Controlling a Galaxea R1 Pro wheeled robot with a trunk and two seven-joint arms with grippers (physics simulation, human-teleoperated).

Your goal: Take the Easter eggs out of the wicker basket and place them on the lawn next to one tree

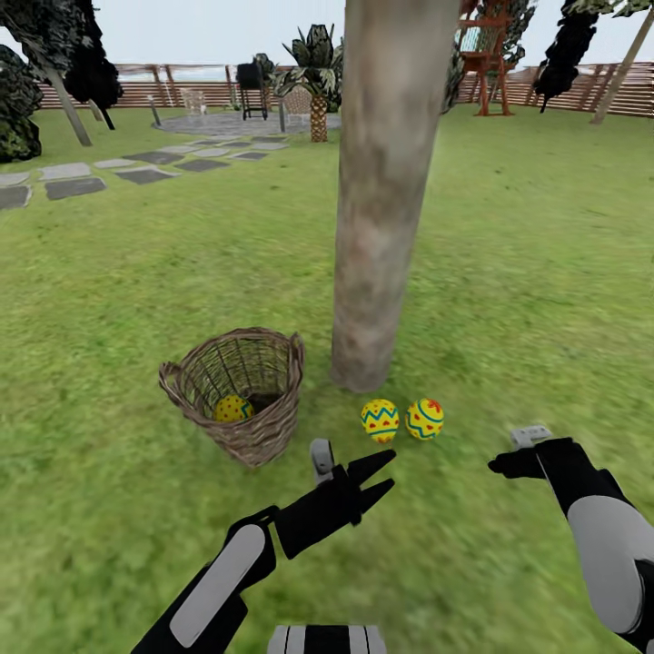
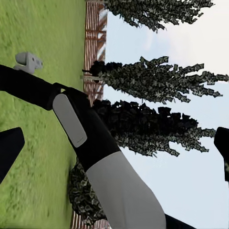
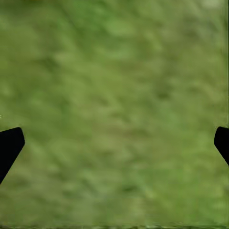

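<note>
Both claws, left (image 1: 381,475) and right (image 1: 505,465), hover spread above grass (image 1: 509,300).

Eggs: we see two on the lawn (image 1: 509,272) at the tree (image 1: 386,200) foot, just beyond our left gripper (image 1: 381,477) | third egg (image 1: 232,408) inside tilted wicker basket (image 1: 241,391)

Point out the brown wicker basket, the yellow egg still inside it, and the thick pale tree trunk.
Brown open-weave wicker basket (image 1: 269,434): head view, on its woven front wall.
Yellow zigzag-banded egg in the basket (image 1: 232,408): head view, on its visible shell.
Thick pale grey-brown tree trunk (image 1: 381,200): head view, mid-trunk.
</note>
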